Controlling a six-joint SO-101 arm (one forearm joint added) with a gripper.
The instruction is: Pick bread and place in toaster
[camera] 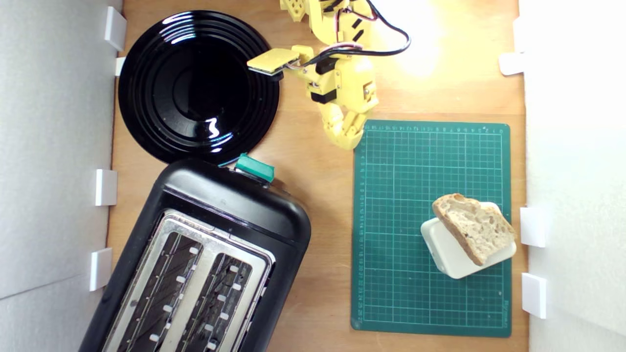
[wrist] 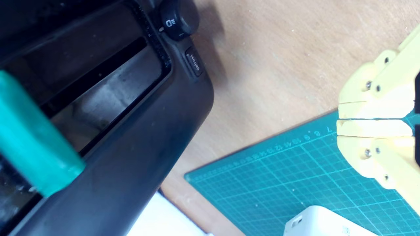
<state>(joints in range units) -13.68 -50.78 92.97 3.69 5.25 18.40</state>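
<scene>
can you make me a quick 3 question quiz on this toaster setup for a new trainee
1. True or false: the thick slice of rustic bread lies directly on the round glossy black plate.
2. Multiple choice: the yellow end effector in the wrist view is A) shut with nothing held, B) shut on the bread, C) wide open.
3. Fill in: the large black two-slot toaster has a lever knob coloured ____.

Key
1. False: it rests tilted on the white rounded rectangular block, on the green gridded cutting mat.
2. A: the jaws meet and the bread is far off.
3. Green.
</scene>
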